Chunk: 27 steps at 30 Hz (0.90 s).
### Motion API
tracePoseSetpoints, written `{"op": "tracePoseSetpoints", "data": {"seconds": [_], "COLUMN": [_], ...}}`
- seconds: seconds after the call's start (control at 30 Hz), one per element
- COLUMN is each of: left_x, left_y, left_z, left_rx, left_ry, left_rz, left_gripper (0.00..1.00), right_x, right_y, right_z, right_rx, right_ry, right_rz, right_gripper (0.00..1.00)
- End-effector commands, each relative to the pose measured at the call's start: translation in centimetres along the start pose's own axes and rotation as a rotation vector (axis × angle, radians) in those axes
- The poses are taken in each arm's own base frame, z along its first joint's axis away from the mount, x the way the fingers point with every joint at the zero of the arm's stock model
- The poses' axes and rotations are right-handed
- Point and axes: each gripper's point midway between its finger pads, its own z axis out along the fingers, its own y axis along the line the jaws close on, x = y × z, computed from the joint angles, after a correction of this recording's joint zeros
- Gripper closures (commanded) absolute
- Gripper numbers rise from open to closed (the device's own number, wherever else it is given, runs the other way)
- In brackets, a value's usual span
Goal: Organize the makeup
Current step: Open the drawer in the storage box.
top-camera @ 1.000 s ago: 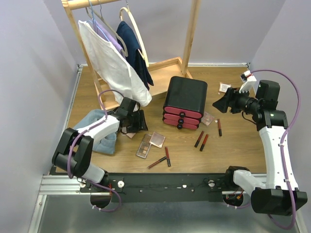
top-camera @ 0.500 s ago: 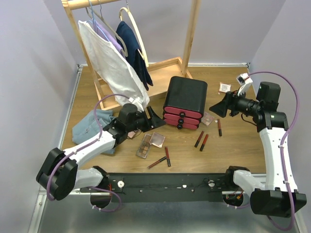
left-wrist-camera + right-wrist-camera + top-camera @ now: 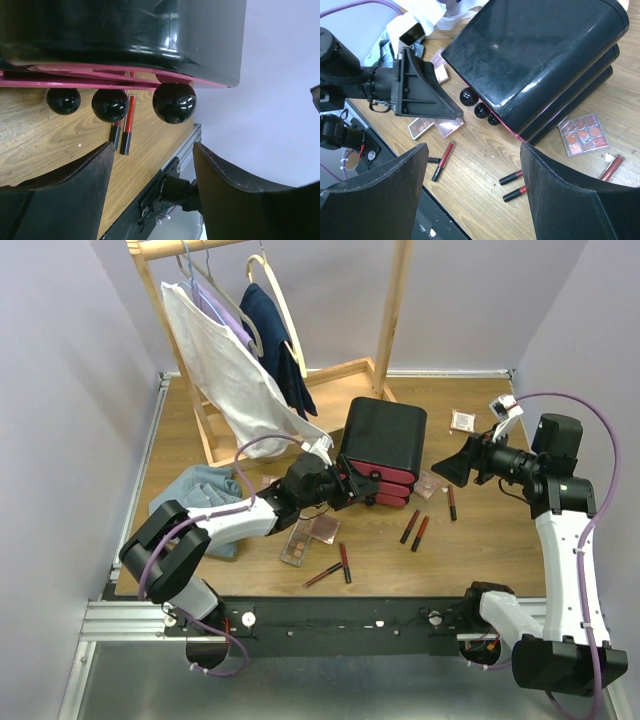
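Observation:
The black box (image 3: 385,435) with three pink drawers stands mid-table. My left gripper (image 3: 345,492) is open right at its front. In the left wrist view the three round black knobs (image 3: 174,102) sit just beyond the gap between my fingers (image 3: 75,192), and nothing is gripped. My right gripper (image 3: 445,468) hovers open to the right of the box, empty. Makeup lies loose on the table: two eyeshadow palettes (image 3: 297,540), several lip tubes (image 3: 345,562) (image 3: 414,528) (image 3: 443,160), a palette with red pans (image 3: 582,134) and a small square case (image 3: 462,421).
A light blue cloth (image 3: 205,495) lies crumpled at the left. A wooden clothes rack (image 3: 395,300) with hanging garments (image 3: 235,365) stands at the back. The table's black front rail (image 3: 340,615) runs along the near edge.
My left arm swung right from the blue cloth to the front of the drawer box. The right gripper drifted slightly left and stayed open.

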Motion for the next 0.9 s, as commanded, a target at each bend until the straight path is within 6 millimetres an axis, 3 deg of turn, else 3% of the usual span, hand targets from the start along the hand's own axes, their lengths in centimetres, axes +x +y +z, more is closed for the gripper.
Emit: {"op": "tracePoseSetpoints", "data": {"seconds": [0.0, 0.3, 0.57, 0.87], "left_x": [-0.7, 0.2, -0.3, -1.1], "left_y": [-0.5, 1.8, 2.4, 4.3], "left_z": [1.0, 2.3, 3.7, 4.6], "left_rx": [-0.016, -0.089, -0.127, -0.211], "left_ry": [-0.052, -0.032, -0.039, -0.062], "left_rz": [-0.014, -0.030, -0.015, -0.026], "left_gripper": [0.27, 0.31, 0.34, 0.44], "right_x": [0.7, 0.5, 0.6, 0.5], "right_y": [0.5, 0.7, 0.7, 0.8], "right_z": [-0.3, -0.3, -0.4, -0.6], "right_rx": [-0.024, -0.034, -0.032, -0.029], "right_ry": [0.000, -0.009, -0.011, -0.013], "right_rz": [0.019, 0.027, 0.032, 0.030], "right_gripper": [0.18, 0.18, 0.18, 0.18]}}
